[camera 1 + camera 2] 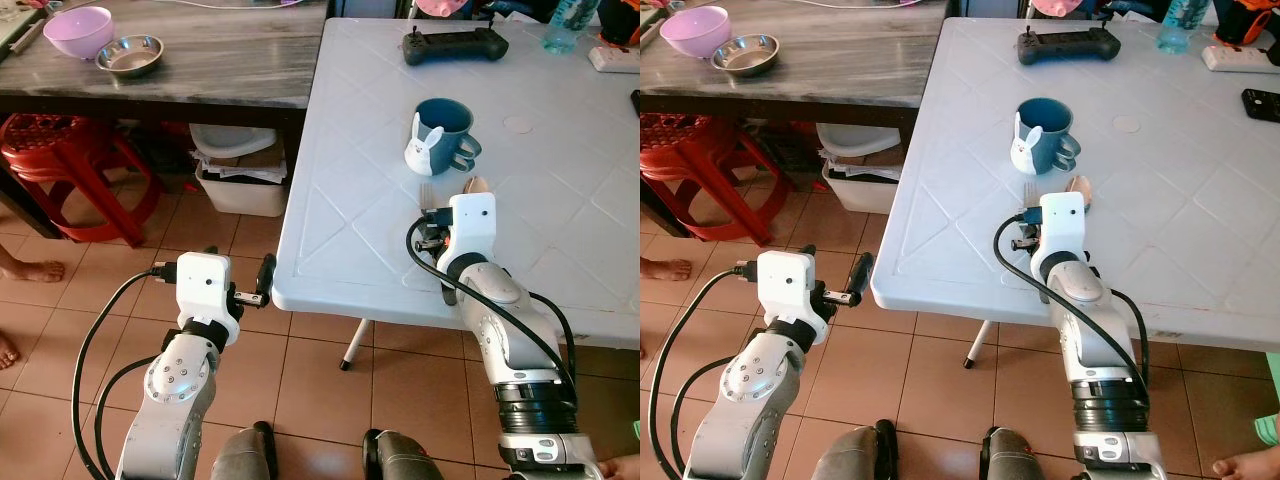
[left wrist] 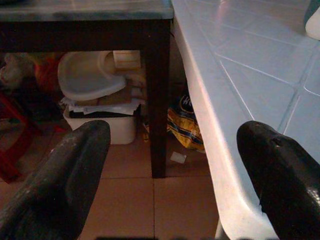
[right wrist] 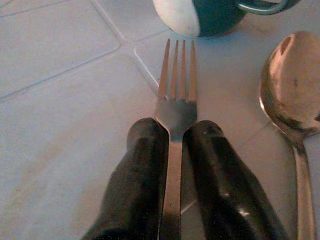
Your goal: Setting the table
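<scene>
Right gripper [image 3: 172, 145] is over the white plastic table [image 1: 360, 200], near its front edge, with both black fingers [image 3: 145, 175] pressed against the handle of a metal fork [image 3: 176, 85]. The fork's tines point toward the teal mug [image 1: 445, 130], stopping just short of it. The mug carries a white rabbit figure [image 1: 418, 145] on its near side (ears up, facing the robot).

A metal spoon [image 3: 292, 90] lies on the table just beside the fork, bowl toward the mug, roughly parallel to the fork. Whether the fork touches the tabletop cannot be told from these views.

Left gripper [image 2: 175, 165] hangs off the table's left corner above the tiled floor [image 1: 300, 370], fingers spread wide with nothing between them; the table edge sits close to one fingertip.

Farther back on the white table: a black handheld controller [image 1: 455, 44], a clear bottle [image 1: 572, 22] and a white power strip [image 1: 613, 58].

The dark wooden table [image 1: 200, 60] to the left holds a lilac bowl [image 1: 78, 32] and a steel bowl [image 1: 130, 55], just beside each other. Under it: a red plastic stool [image 1: 60, 165] and a white bin [image 1: 240, 180] stuffed with papers.

A person's bare foot [image 1: 30, 270] rests on the tiles at the left edge.
</scene>
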### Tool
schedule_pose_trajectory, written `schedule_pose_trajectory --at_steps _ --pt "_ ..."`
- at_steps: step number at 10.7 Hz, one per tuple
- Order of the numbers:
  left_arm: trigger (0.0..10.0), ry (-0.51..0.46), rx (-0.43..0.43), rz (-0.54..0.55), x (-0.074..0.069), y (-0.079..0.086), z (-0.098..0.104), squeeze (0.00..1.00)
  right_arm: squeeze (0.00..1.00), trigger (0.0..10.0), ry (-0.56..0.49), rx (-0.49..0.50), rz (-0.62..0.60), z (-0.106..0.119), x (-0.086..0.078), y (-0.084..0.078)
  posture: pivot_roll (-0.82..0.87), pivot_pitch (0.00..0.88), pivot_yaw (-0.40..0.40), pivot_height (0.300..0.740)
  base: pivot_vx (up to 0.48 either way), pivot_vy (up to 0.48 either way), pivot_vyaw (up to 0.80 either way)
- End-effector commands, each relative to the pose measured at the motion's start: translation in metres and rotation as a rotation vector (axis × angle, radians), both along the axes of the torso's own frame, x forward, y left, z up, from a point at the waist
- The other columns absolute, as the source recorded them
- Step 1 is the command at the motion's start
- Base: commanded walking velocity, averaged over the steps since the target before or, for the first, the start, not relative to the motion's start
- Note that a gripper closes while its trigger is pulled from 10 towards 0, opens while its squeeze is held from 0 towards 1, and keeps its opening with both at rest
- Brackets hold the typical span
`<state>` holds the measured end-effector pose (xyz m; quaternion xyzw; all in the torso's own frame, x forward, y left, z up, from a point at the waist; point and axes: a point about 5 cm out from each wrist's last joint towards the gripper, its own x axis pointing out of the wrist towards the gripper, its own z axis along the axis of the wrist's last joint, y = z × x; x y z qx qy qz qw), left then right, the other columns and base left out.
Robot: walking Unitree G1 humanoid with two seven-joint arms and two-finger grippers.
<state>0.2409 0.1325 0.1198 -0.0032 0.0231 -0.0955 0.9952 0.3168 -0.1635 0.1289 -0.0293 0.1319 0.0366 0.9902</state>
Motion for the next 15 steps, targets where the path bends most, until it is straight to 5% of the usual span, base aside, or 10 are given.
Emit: schedule_pose_trajectory --at_steps 1,6,9,15 --pt "10.0 -0.001 0.008 -0.001 -0.001 0.002 0.001 0.0 0.0 0.0 0.202 -0.011 -0.024 -0.042 -0.014 -0.005 0.02 0.182 0.055 0.74 0.0 0.0 0.0" --pt "10.0 0.013 0.0 0.022 0.0 0.004 -0.001 0.0 0.0 0.0 0.142 0.023 -0.048 -0.036 -0.015 -0.005 0.01 0.193 0.058 0.74 0.0 0.0 0.0" --pt "10.0 0.003 0.047 0.09 0.005 0.014 -0.001 0.0 0.0 0.0 -0.064 0.137 -0.017 -0.006 -0.011 0.008 0.01 0.186 0.058 0.74 0.0 0.48 0.0" --pt "10.0 -0.041 0.118 0.108 0.01 0.014 0.002 0.0 0.0 0.0 -0.148 0.141 0.002 0.006 -0.009 0.011 0.0 0.17 0.054 0.74 0.0 0.478 0.0"
